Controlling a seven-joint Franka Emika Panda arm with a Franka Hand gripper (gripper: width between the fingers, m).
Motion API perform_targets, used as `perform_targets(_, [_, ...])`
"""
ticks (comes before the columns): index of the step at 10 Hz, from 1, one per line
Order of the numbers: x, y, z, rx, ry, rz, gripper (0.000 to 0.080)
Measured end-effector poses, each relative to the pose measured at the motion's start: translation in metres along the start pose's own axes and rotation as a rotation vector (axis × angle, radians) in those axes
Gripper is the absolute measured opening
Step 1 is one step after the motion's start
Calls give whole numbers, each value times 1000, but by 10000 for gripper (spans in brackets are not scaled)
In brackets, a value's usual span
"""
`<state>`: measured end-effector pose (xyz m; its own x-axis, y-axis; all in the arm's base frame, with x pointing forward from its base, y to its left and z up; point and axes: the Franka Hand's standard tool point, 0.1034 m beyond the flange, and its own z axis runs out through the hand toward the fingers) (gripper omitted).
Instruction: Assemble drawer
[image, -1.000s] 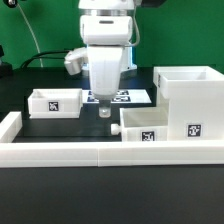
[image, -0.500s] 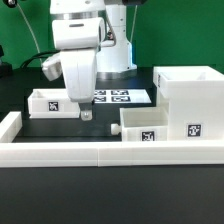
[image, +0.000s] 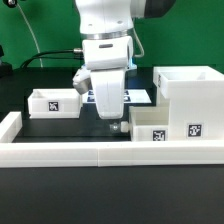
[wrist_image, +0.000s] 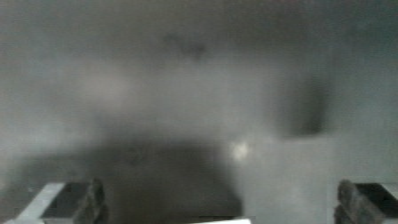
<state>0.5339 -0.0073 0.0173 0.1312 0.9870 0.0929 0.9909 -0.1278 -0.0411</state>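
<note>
The tall boxy white shell (image: 189, 98) stands at the exterior view's right, with a tag on its front. One small white tray (image: 150, 124) sticks out of its left side, tagged. The other tray (image: 54, 102) lies at the exterior view's left. My gripper (image: 112, 126) hangs low over the black mat, right beside the near tray's left end; I cannot tell if it touches. The wrist view is blurred: my gripper (wrist_image: 217, 205) shows both fingers (wrist_image: 68, 200) far apart with nothing between them.
The marker board (image: 135, 97) lies on the mat behind the arm. A low white wall (image: 90, 152) edges the mat along the front and sides. Cables and a green backdrop are at the back.
The arm swung to the exterior view's left, then back right. It now sits lower, beside the near tray.
</note>
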Motion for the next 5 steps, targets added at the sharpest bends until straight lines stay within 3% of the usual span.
perform_targets(2, [19,-1,0,1,5,21,649])
perform_targets(5, [34,-2,2,5,10,45,649])
